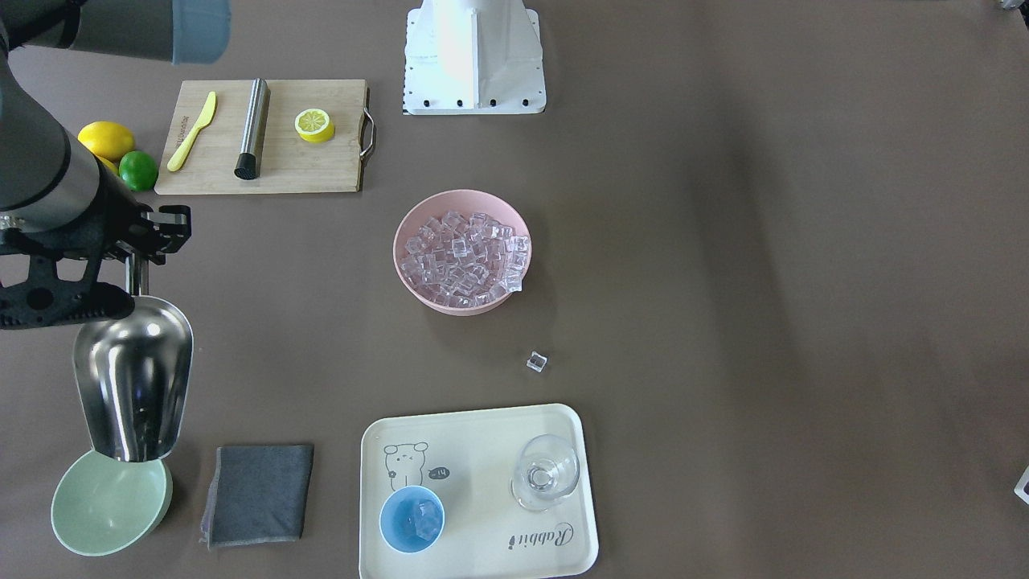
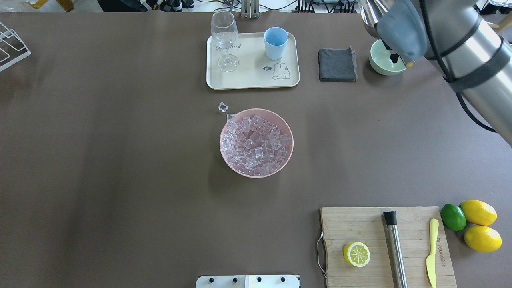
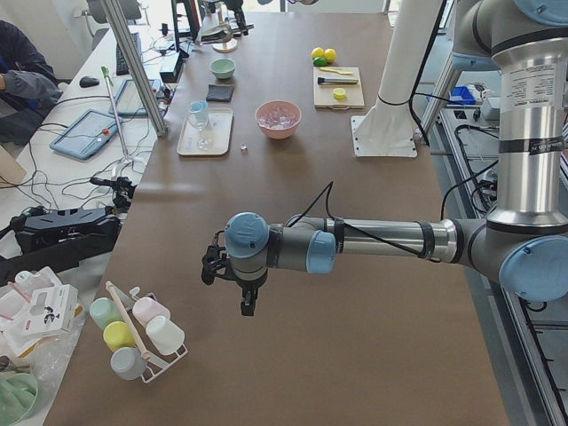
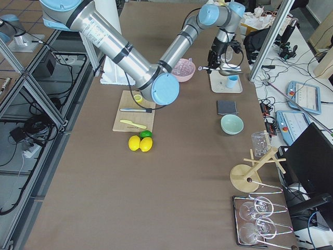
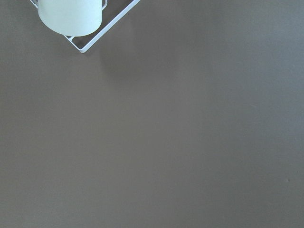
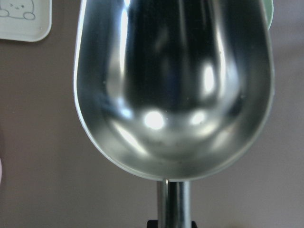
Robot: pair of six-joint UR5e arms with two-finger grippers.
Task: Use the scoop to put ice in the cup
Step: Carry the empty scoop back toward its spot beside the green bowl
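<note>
With the pink bowl (image 1: 398, 249) as dial centre in the front-facing view, the left arm is reaching well apart from the work; whether its left gripper (image 3: 210, 266) is open or closed cannot be told. The tray (image 1: 482, 490) is lying at 6 o'clock. At 9 o'clock the right gripper (image 1: 138, 269) is clamping the short handle of the scoop (image 1: 133, 378), which is hanging raised and empty toward the green bowl (image 1: 96, 515) at 8 o'clock. The steel is looking stiff and likely slippery, so the handle seems the right hold. The cup (image 2: 275, 51), probably light and tippable, is sitting in the tray's 7 o'clock corner, cubes showing inside. The ice (image 1: 465, 249) is filling the pink bowl; glossy, it is likely to skid, as a stray cube (image 1: 536, 362) at 5 o'clock is suggesting.
</note>
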